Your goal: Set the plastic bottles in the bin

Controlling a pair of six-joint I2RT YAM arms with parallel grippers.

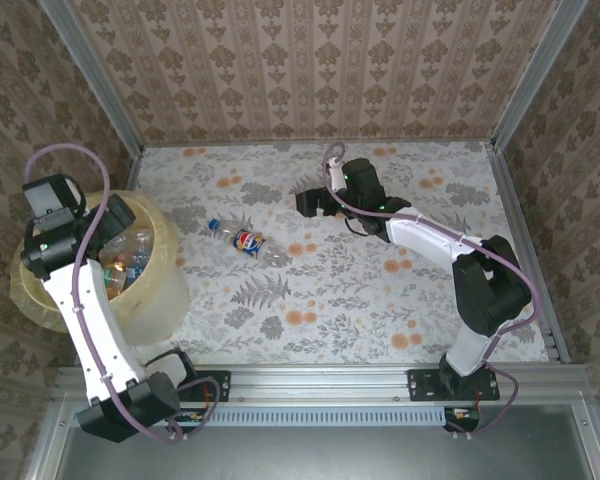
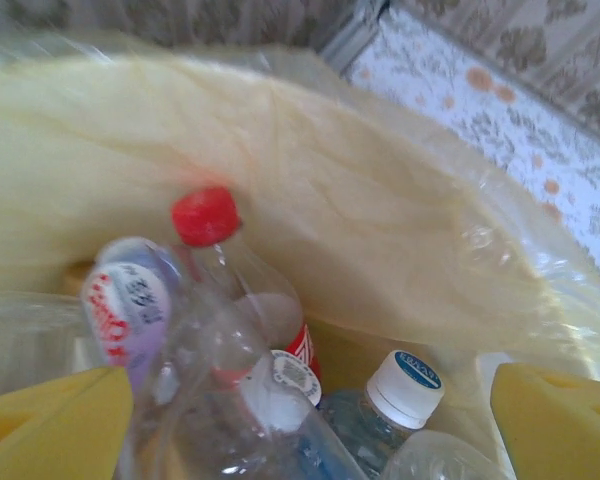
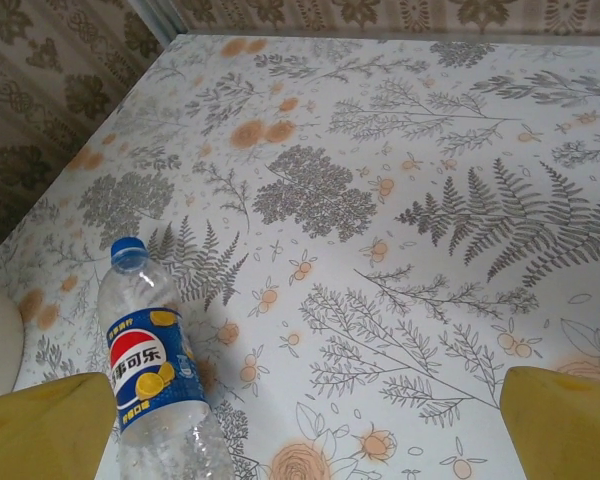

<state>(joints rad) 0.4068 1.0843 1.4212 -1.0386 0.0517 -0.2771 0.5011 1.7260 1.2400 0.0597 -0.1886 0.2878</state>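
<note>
Jaws gape wide; bottles [image 2: 242,300] in bin [image 2: 380,230] blurred, overlapping.

The bin liner [image 2: 330,200] is thin, crinkly translucent plastic with a bit of sheen, and the bottles [image 2: 242,300] in it are clear glossy plastic with smooth caps, same deal for the blue-label bottle [image 3: 155,390]. Table cover [image 3: 380,200] looks like a smooth printed sheet, fairly matt, and the frame rail [image 1: 330,378] up front is plain silvery metal with a dull finish.
</note>
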